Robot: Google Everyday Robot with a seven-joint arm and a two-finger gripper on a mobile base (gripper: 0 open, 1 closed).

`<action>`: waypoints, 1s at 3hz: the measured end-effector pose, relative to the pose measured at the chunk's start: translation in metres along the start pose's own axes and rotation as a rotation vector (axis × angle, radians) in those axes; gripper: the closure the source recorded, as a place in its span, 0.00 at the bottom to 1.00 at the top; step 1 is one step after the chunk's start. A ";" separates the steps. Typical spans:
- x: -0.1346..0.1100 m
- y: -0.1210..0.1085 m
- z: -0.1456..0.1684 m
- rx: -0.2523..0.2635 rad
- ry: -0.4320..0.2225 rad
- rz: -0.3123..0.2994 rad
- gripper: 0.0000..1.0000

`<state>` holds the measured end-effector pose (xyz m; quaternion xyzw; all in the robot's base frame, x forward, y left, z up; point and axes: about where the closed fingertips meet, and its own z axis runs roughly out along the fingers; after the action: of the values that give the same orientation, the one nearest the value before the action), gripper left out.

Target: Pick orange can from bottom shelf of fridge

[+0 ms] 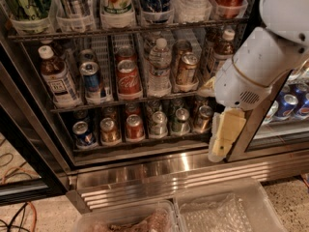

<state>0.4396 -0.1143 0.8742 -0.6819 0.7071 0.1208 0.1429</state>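
The fridge (36, 144) stands open in front of me, with a black frame and a ribbed steel base. The bottom shelf (140, 141) holds a row of small cans in lanes. The orange can (109, 130) stands second from the left, between a blue can (83, 133) and a redder can (134, 127). My gripper (219, 146) hangs on the white arm (256, 71) at the right end of that shelf, in front of the door post. It points down, holds nothing and is well right of the orange can.
Further right on the bottom shelf stand a silver can (157, 123), a greenish can (181, 120) and a brown can (203, 117). The rack above holds bottles and larger cans (128, 76). Two clear plastic bins (227, 207) lie on the floor below. Blue cans (289, 105) show behind the right door.
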 end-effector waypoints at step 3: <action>0.006 0.011 0.171 -0.149 -0.160 0.162 0.00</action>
<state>0.4349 -0.0566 0.7127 -0.6194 0.7353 0.2382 0.1378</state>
